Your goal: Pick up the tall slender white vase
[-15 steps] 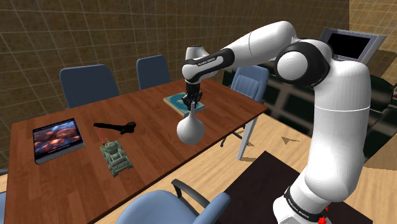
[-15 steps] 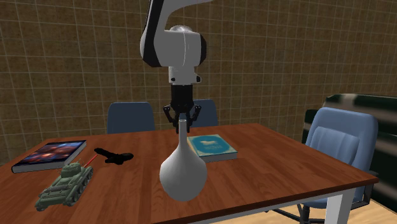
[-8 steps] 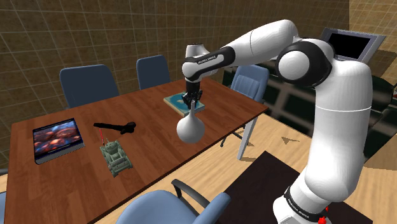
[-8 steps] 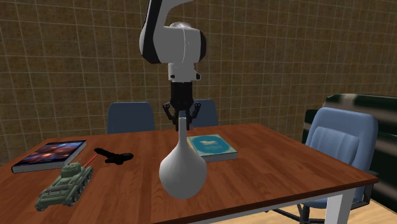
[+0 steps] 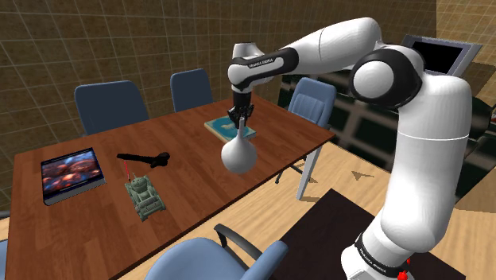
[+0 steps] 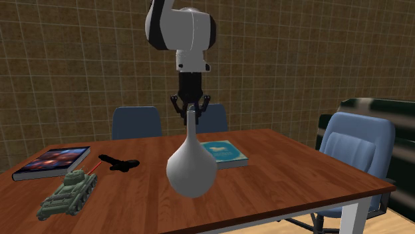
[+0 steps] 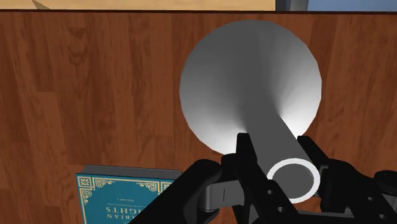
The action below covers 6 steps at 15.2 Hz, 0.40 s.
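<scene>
The white vase [image 6: 190, 169] hangs upright over the wooden desk [image 6: 286, 179], its slim neck clamped just below the rim by the end effector [image 6: 190, 112] at twelve o'clock. Smooth, bottom-heavy and probably brittle, it could swing or slip. A teal book [image 6: 223, 153] lies at two o'clock.

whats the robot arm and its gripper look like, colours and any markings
The arm is glossy white, built of rounded tubular links, with dark grey to black joint sections. Black bands with small white lettering sit near the wrist and at the base. The gripper is all black, with two slim fingers.
</scene>
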Available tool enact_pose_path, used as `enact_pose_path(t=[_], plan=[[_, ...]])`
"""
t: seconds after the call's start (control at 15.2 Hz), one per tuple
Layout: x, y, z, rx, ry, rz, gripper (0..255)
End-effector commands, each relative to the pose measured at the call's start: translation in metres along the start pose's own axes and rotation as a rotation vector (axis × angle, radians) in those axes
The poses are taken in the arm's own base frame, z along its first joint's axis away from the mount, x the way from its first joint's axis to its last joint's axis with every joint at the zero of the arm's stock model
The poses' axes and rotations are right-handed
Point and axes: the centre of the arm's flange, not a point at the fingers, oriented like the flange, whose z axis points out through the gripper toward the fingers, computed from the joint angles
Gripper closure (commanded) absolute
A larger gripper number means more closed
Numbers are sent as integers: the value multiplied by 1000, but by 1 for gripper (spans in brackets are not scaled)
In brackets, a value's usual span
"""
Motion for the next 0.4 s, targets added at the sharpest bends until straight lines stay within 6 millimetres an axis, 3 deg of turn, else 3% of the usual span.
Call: enact_pose_path(t=[0.0,0.33], plan=[[0,-1,-11,0,1,0,255],[0,-1,-28,0,1,0,255]])
